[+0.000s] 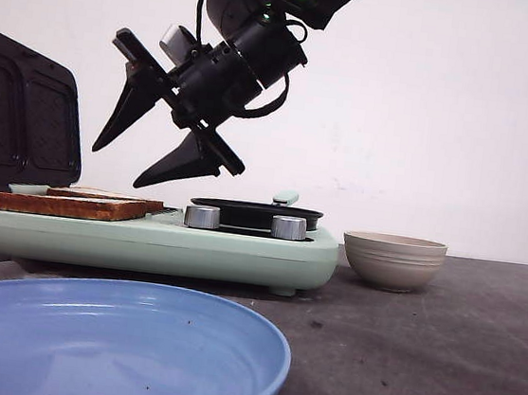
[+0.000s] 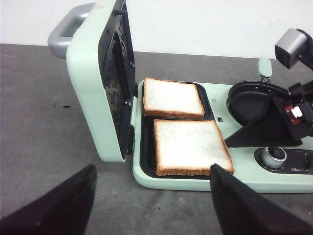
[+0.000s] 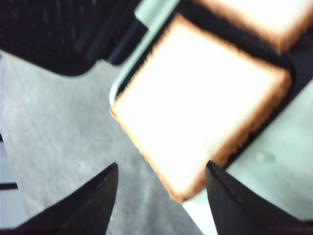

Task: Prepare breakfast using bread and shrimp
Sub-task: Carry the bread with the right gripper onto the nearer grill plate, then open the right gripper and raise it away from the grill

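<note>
**Right gripper poised above near bread slice**

Blue plate (image 1: 87, 330): nearest, bare. Bread (image 2: 191, 147): two flat slices side by side in the open sandwich maker (image 2: 195, 181). Right gripper (image 1: 137, 140): fingers spread, empty, hanging just above the near slice's front edge. Left gripper (image 2: 151, 205): fingers apart, farther off. Bowl (image 1: 393, 260): beyond, right.

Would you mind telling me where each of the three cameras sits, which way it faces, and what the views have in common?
Front view: low at the table, looking forward past the blue plate at the breakfast maker side-on; the right gripper hangs open above it.
Left wrist view: on the left arm, looking down at two bread slices beside the raised lid; the left gripper is open, the right arm visible.
Right wrist view: on the right arm, close above one slice, blurred; its own fingers show.
Shared: all three show the bread in the grill tray.
</note>
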Action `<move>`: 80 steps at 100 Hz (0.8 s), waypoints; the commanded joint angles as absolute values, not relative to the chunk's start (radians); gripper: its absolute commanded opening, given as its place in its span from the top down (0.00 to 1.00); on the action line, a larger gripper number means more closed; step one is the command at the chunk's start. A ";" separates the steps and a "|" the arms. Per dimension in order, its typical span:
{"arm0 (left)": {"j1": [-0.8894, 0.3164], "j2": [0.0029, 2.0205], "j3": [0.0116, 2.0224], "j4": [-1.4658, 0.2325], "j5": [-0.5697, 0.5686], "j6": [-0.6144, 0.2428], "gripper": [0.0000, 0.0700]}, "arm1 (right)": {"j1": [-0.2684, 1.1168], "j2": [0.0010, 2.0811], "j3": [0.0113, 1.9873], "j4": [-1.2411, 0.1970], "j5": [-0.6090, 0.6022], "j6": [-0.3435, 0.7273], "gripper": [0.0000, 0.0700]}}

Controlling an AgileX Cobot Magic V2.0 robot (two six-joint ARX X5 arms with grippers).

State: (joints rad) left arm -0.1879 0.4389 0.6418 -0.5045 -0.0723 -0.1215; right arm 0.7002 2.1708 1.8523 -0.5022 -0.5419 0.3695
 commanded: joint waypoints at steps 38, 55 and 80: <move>-0.190 0.441 0.644 -0.494 -0.075 -0.114 0.44 | 0.712 2.115 1.880 -0.515 -0.479 0.262 0.50; -0.190 0.441 0.644 -0.495 -0.075 -0.114 0.44 | 0.691 2.005 1.880 -0.579 -0.385 0.152 0.50; -0.190 0.441 0.644 -0.502 -0.075 -0.114 0.44 | 0.624 1.828 1.878 -0.673 -0.331 0.065 0.50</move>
State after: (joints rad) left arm -0.1879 0.4389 0.6418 -0.5064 -0.0731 -0.1215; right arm 0.6331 1.8408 1.8530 -0.6571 -0.3363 0.1131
